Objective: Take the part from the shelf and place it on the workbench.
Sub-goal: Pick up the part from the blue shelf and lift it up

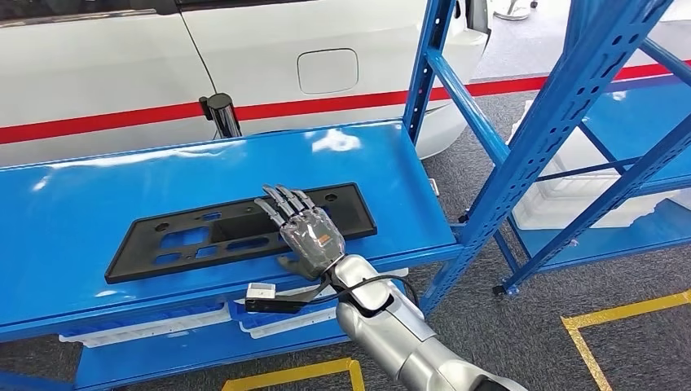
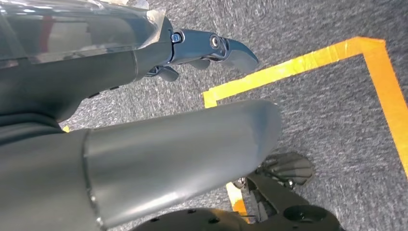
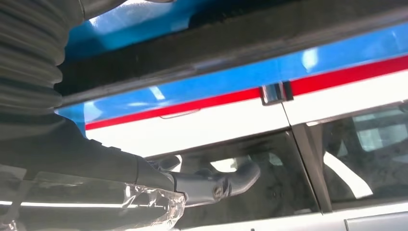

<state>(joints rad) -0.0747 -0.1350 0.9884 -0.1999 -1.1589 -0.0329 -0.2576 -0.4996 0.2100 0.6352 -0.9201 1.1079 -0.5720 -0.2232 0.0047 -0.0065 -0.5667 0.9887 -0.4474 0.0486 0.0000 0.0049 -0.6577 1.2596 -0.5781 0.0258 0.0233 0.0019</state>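
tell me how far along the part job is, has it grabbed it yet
Done: the right hand has reached the black part, which lies flat on the blue shelf. In hand: its fingers are spread over the part's near edge; a closed grip isn't clear. Left: lifting it and placing it on the workbench. The left hand hangs over the floor, holding nothing.

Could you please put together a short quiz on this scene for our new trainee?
1. True or false: the black part lies flat on the blue shelf.
2. Which of the robot's hands is over the part: A) left, B) right, C) both?
3. Fill in: behind the shelf stands a white car with a ____ stripe.

Key:
1. True.
2. B: the right hand reaches over the part's near edge with fingers extended; the left hand hangs above the grey floor.
3. Red.
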